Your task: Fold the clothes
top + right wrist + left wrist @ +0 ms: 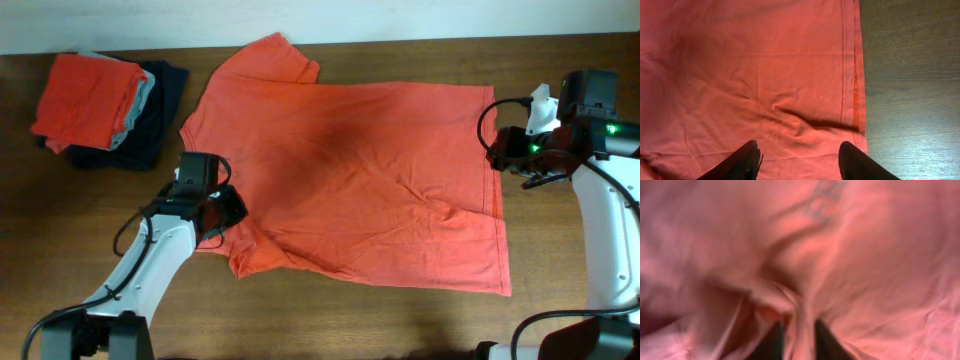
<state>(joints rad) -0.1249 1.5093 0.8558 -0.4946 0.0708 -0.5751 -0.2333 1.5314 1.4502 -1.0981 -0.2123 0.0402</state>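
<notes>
An orange T-shirt (350,170) lies spread flat on the wooden table, collar to the left, hem to the right. My left gripper (228,208) sits at the near sleeve and is opening around a pinch of the shirt's fabric (799,325), which bunches between its fingers. My right gripper (500,150) hovers partway along the hem. It is open and empty (799,155) above the orange cloth (750,75), with the stitched hem (850,75) just to its right.
A stack of folded clothes (105,105), orange on top of grey and dark navy, stands at the back left. Bare wooden table (570,270) lies right of the hem and in front of the shirt (910,90).
</notes>
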